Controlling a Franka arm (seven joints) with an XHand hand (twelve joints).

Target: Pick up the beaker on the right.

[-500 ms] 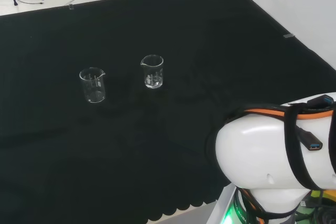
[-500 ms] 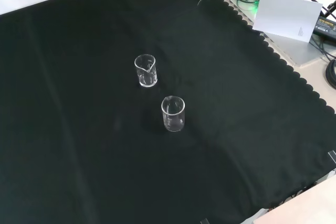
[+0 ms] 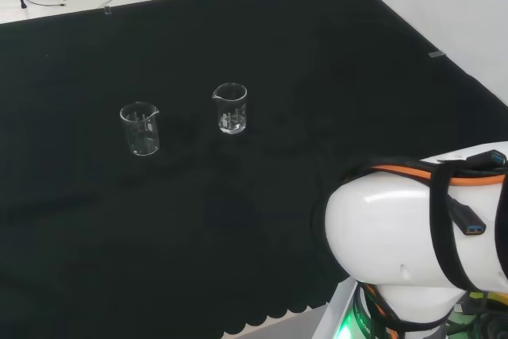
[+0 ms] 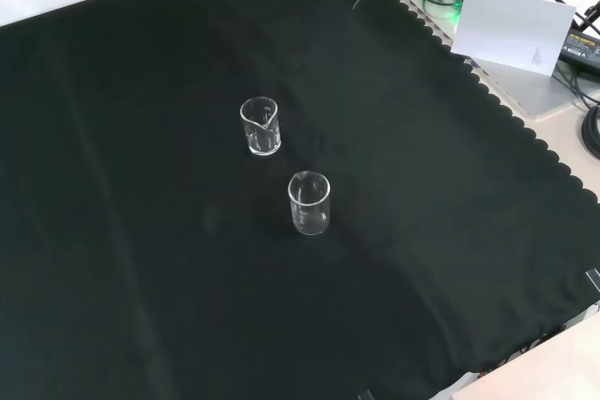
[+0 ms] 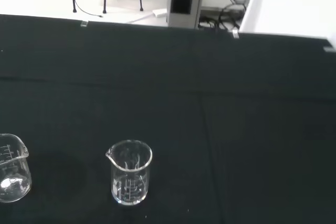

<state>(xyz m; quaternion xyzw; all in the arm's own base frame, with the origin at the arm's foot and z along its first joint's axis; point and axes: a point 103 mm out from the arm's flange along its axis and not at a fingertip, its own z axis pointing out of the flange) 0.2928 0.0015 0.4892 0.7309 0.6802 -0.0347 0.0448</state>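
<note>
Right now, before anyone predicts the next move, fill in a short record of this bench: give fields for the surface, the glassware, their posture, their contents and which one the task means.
surface: black cloth covering the bench
glassware: two clear beakers, standing apart
right beaker: right of the pair in the head view; farther off in the front view
left beaker: in the head view; nearer in the front view
posture: both upright, spouts at the rim
contents: no liquid visible in either
task target: right beaker, untouched on the cloth
</note>
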